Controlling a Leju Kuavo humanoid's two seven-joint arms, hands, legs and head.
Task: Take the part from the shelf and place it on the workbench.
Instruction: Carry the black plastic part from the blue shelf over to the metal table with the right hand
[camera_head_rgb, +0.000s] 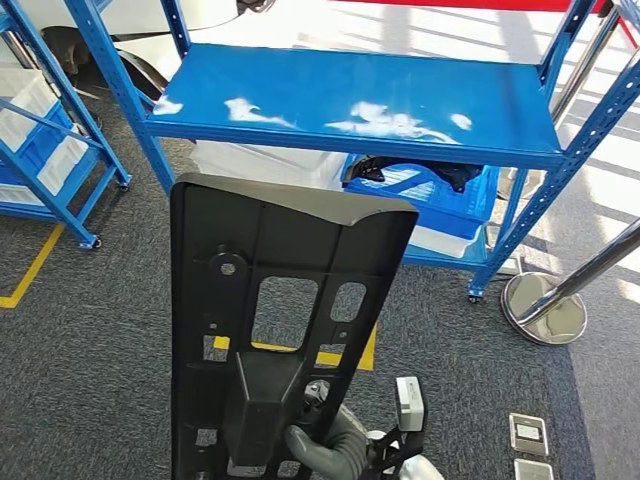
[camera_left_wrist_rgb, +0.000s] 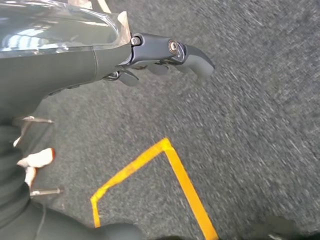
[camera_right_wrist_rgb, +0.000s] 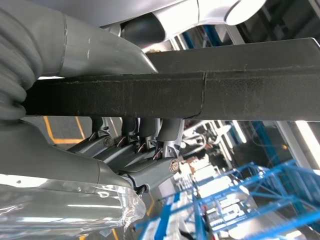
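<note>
Black plastic part (camera_head_rgb: 264, 330) is upright in the right hand (camera_right_wrist_rgb: 124, 155), thumb and fingers clamped on its edge, blocking mostly floor and a bit of the blue shelf's lower tier ahead. Left hand (camera_left_wrist_rgb: 166, 52) hangs over grey carpet (camera_left_wrist_rgb: 245, 125), fingers extended, holding nothing. One blue crate (camera_head_rgb: 445, 195) under the shelf, one chrome post base (camera_head_rgb: 543, 308) right, two floor plates (camera_head_rgb: 528, 435).

Bright daylight, white glare on the blue shelf (camera_head_rgb: 347, 95), motion-blurred carpet (camera_left_wrist_rgb: 245, 125) in left wrist view

blue bin (camera_head_rgb: 453, 190) under shelf board | chrome stanchion base (camera_head_rgb: 543, 308) | yellow floor tape (camera_left_wrist_rgb: 181, 180)
</note>
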